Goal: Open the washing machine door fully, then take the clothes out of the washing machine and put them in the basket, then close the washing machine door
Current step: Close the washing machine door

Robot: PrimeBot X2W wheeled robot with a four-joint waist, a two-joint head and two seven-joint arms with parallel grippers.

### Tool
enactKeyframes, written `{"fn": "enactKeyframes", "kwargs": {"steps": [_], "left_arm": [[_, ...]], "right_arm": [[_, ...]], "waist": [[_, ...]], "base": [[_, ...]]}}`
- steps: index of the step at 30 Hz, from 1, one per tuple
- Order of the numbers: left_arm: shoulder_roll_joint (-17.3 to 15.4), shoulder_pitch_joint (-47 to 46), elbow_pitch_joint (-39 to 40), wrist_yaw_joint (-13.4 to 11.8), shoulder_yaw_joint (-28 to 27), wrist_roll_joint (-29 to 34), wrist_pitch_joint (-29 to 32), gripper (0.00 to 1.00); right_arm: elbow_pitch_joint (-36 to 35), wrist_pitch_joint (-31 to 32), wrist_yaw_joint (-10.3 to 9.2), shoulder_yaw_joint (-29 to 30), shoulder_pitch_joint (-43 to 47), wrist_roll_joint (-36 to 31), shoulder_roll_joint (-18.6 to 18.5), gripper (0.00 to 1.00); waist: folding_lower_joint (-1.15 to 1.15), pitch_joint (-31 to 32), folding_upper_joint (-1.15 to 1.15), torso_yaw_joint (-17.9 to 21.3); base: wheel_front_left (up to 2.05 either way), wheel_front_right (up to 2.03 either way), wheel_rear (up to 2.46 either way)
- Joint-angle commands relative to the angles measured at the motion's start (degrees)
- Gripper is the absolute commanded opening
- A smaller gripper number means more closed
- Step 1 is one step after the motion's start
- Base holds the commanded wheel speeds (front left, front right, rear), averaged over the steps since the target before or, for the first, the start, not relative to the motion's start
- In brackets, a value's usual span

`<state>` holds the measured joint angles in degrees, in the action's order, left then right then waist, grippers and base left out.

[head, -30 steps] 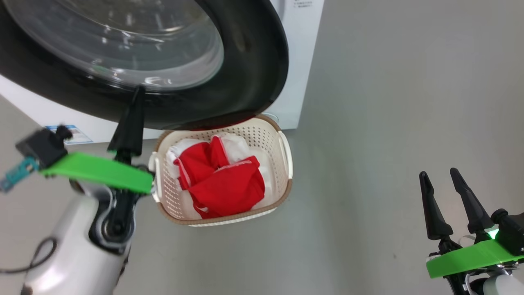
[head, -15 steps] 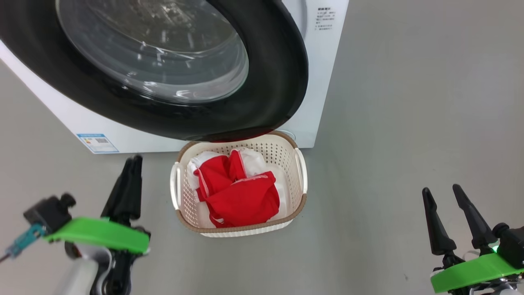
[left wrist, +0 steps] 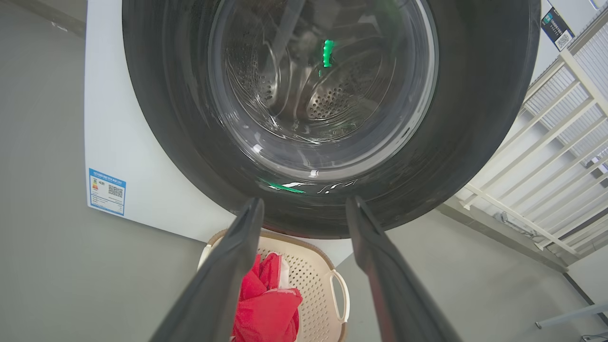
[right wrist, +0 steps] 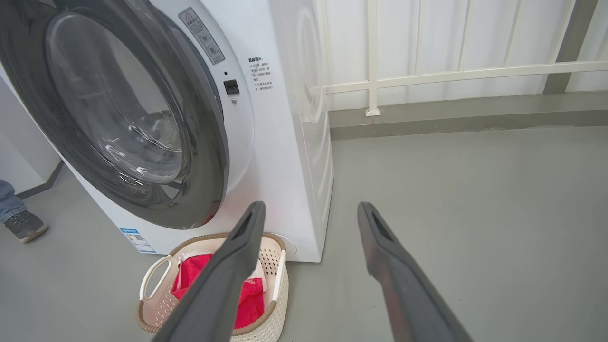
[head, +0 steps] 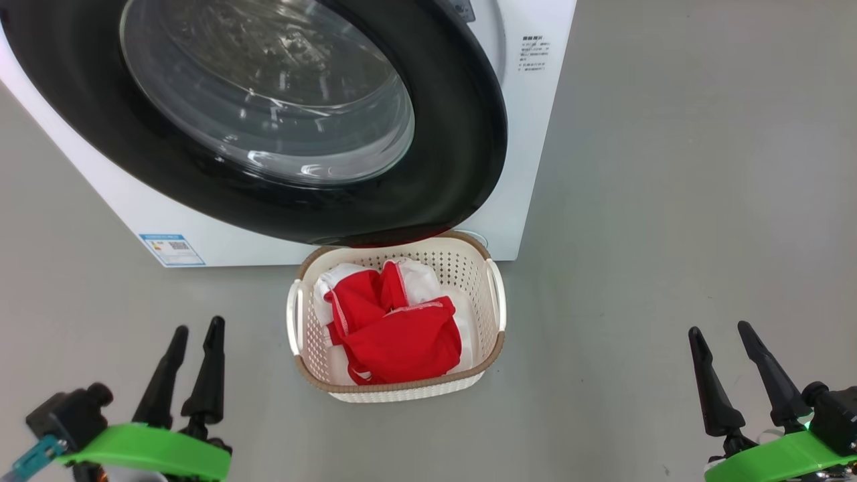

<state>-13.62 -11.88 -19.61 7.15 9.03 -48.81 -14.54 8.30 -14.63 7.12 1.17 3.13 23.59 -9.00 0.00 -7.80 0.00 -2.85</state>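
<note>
1. The left gripper (head: 198,329) and the right gripper (head: 719,329) both have their fingers spread, holding nothing and touching nothing.
2. The clothes (head: 402,335) lie heaped in the basket (head: 408,390), which sits on the floor (head: 636,234).
3. The washing machine door (head: 462,134) still stands open, so the closing step isn't done. A firm press on the rim comes next.

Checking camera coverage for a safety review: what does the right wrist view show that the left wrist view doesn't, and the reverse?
Right wrist view: a person's shoe and jeans cuff at the left edge, plus the side of the big white washing machine. Left wrist view: the perforated steel drum behind the glass. Both: the round black-rimmed glass door, the cream perforated plastic basket and the bright red clothes in it.
</note>
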Motion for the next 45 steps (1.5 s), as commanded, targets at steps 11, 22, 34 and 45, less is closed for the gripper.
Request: {"fn": "enactKeyframes", "kwargs": {"steps": [11, 22, 34, 45], "left_arm": [[0.1, 5.3, 5.5, 0.3, -7.5, 15.0, -0.5, 1.00], [4.1, 8.9, 9.7, 0.3, -12.9, 27.6, -0.5, 1.00], [5.8, 10.3, 10.8, 0.3, -14.8, 31.3, -0.5, 1.00], [6.1, 9.9, 10.7, 0.3, -14.6, 31.6, -0.5, 1.00]], "right_arm": [[-1.3, -0.4, 0.36, -1.1, 0.9, -0.6, -1.5, 1.00], [-1.6, -0.4, 0.36, -1.2, 1.4, -0.8, -1.8, 1.00], [-1.8, -0.4, 0.36, -0.9, 1.8, -1.3, -1.6, 1.00], [-1.9, -0.4, 0.36, -0.6, 1.9, -1.3, -1.6, 1.00]], "waist": [[0.00, 1.5, 0.00, -0.1], [0.00, 2.4, 0.00, -0.4], [0.00, 2.5, 0.00, -0.6], [0.00, 2.6, 0.00, -0.6]], "base": [[0.00, 0.00, 0.00], [0.00, 0.00, 0.00], [0.00, 0.00, 0.00], [0.00, 0.00, 0.00]]}}
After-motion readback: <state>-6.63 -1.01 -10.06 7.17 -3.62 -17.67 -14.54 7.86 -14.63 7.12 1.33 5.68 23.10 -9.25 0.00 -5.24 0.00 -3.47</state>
